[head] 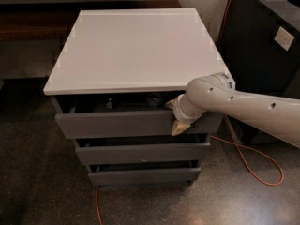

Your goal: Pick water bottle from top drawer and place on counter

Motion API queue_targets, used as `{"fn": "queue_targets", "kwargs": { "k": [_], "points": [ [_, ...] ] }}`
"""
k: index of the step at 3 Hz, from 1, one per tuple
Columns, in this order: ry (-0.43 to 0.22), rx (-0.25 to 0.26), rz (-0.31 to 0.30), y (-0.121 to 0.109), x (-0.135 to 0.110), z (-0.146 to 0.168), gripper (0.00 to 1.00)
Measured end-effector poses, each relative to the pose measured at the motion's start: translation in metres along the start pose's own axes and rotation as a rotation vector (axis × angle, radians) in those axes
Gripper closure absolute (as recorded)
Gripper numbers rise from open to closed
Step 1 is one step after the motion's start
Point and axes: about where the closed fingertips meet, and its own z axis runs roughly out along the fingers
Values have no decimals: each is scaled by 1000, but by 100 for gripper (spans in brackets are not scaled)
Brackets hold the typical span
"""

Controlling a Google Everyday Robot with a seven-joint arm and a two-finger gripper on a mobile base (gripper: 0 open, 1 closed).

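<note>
The top drawer [117, 124] of the grey cabinet is pulled out a little under the white counter [136, 48]. A narrow dark gap shows its inside. Dim shapes [152, 100] lie in that gap, and I cannot make out the water bottle among them. My gripper [175, 117] is at the right part of the drawer's front, at its top edge, just below the counter's front edge. The pale arm [243, 109] reaches in from the right.
Two narrower grey drawers [140, 153] sit below the top one. A dark cabinet [262, 41] stands close on the right. An orange cable [253, 161] loops on the dark floor at the right. A dark bench [33, 25] is behind the cabinet.
</note>
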Motion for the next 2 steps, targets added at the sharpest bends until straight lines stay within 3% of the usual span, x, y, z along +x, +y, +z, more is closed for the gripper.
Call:
{"fn": "queue_targets", "kwargs": {
  "k": [1, 2],
  "points": [
    [-22, -11, 10, 4, 1, -1, 59],
    [-40, -16, 19, 13, -1, -8, 82]
  ]
}}
